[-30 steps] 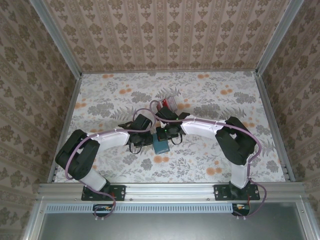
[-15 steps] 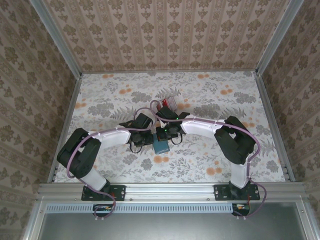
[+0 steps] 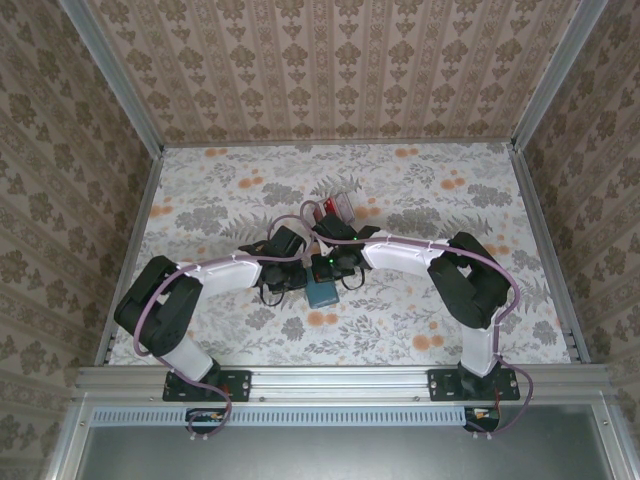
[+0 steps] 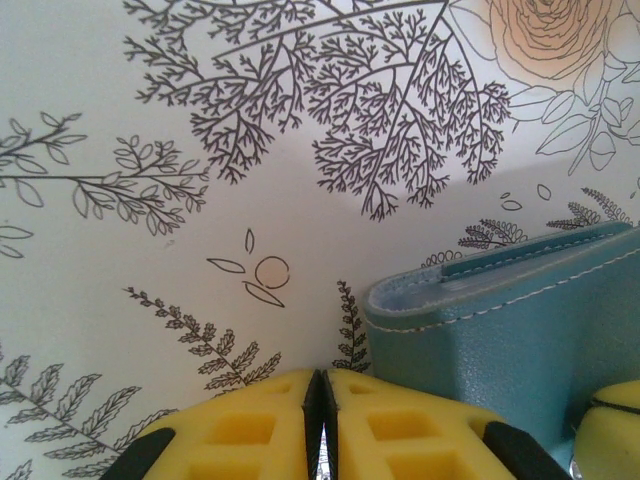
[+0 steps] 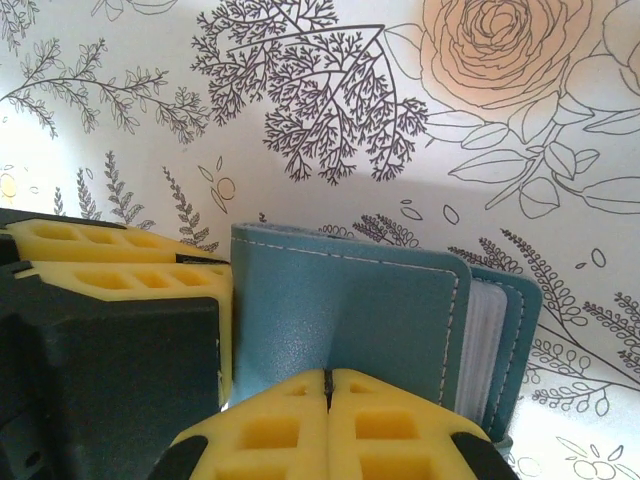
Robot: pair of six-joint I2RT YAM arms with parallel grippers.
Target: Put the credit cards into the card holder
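Teal card holder (image 5: 340, 300), right gripper (image 5: 327, 385) alongside

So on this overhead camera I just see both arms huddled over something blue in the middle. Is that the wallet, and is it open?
Observer: Yes, it's the wallet, but it isn't open. The right wrist camera shows the teal wallet folded shut, with pale layers showing at its right edge.
Operator: Is the right pincer holding it?
Observer: No. The right pincer has its yellow pads closed on each other with nothing between them, at the wallet's near edge.
Operator: And the left one?
Observer: The left pincer is slightly open. It sits beside the wallet's stitched corner, and no red card shows between its pads.
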